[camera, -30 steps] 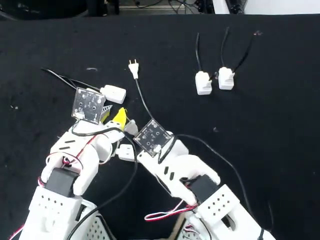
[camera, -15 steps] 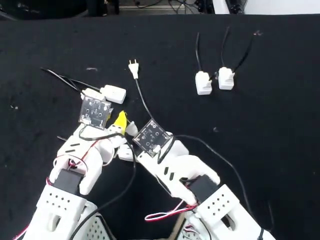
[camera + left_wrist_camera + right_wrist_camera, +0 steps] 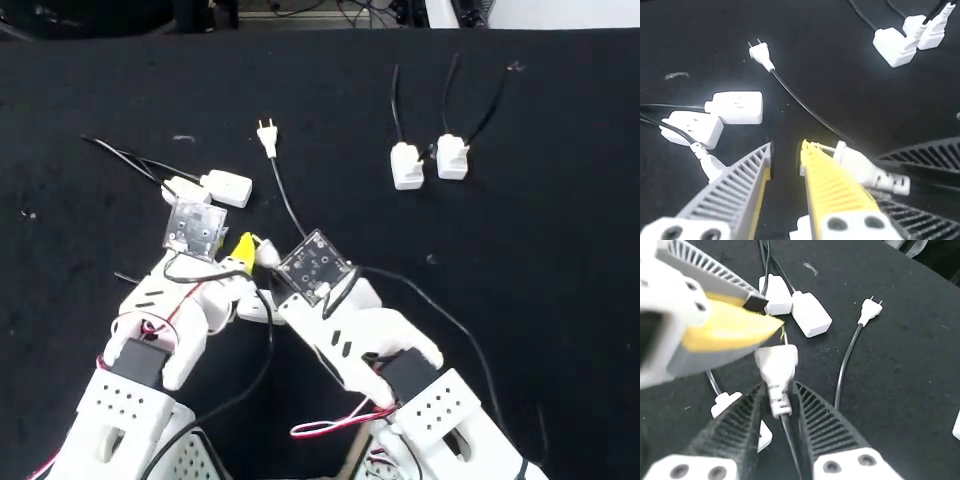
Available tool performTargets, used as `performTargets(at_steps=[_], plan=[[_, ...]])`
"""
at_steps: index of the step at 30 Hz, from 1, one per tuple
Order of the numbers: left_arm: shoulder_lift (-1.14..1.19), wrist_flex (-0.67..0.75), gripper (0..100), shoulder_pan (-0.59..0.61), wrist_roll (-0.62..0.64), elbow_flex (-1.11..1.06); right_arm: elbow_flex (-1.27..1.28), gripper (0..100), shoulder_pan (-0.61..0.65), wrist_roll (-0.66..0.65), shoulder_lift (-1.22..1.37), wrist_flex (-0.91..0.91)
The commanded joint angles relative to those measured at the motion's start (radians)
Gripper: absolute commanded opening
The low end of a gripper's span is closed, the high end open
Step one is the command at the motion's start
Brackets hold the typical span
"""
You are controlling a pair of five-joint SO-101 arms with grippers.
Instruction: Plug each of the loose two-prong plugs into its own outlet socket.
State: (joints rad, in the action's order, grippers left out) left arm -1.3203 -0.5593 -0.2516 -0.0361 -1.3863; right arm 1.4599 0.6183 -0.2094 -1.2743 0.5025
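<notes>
Left ribbed claw [image 3: 786,146] neared the right claw's [image 3: 777,387] white plug [image 3: 776,362].

My left gripper [image 3: 786,146] has moved in beside my right gripper [image 3: 777,388], which edged its white two-prong plug [image 3: 776,361] forward.

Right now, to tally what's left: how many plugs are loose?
3. One plug is shut in the right gripper; the other two lie free on the table, one farther out, one by the left gripper. Others may be hidden.
</notes>
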Motion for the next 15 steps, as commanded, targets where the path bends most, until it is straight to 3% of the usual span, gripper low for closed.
performTargets(at_steps=[1,11,15], plan=[[-0.003,0.009,11,-0.007,-0.006,-0.007,-0.03,1.1,-0.037,0.015,-0.024,-0.005],[-0.005,0.009,11,-0.002,-0.008,-0.002,-0.028,1.1,-0.043,0.015,-0.024,-0.005],[-0.006,0.009,11,0.077,-0.008,0.012,-0.03,1.1,-0.058,0.015,-0.024,-0.005]])
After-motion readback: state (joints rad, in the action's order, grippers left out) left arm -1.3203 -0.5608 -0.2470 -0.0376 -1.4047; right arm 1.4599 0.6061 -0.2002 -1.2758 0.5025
